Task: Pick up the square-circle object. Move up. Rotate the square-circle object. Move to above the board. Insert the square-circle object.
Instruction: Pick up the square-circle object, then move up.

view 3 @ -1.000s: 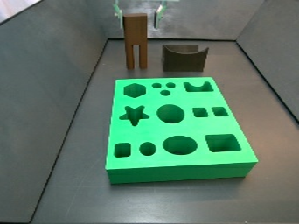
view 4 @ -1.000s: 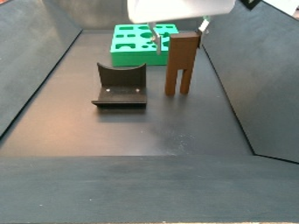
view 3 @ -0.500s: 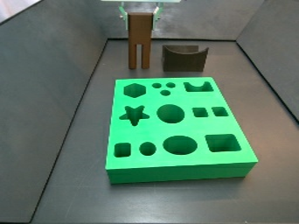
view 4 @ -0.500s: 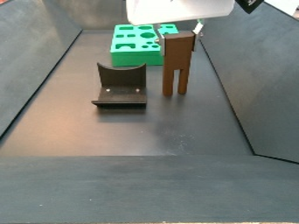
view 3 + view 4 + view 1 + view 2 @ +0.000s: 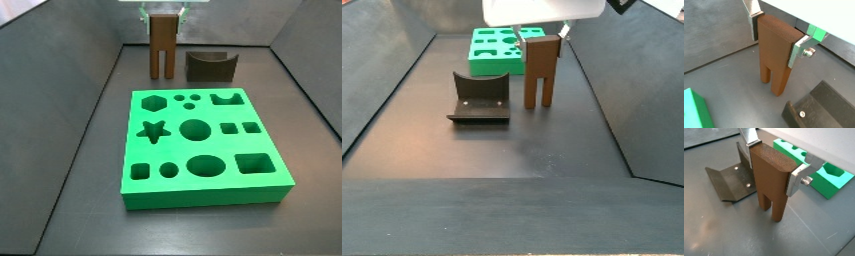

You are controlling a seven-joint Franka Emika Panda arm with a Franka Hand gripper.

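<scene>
The square-circle object (image 5: 162,45) is a tall brown block with two legs, held upright at the far end of the floor. My gripper (image 5: 162,16) is shut on its upper part. In both wrist views the silver fingers (image 5: 799,47) (image 5: 796,178) press on its two narrow sides, and the gripper (image 5: 776,35) (image 5: 773,165) sits around the block (image 5: 776,55) (image 5: 771,183). Its legs hang at or just above the floor (image 5: 543,72). The green board (image 5: 201,145) lies flat nearer the middle, apart from the block, and also shows in a side view (image 5: 500,50).
The dark fixture (image 5: 210,65) stands beside the block; it also shows in a side view (image 5: 480,97) and in both wrist views (image 5: 821,107) (image 5: 731,180). Sloped dark walls (image 5: 80,80) bound the floor on both sides.
The gripper and the brown block have shifted slightly sideways. The board and fixture have not moved.
</scene>
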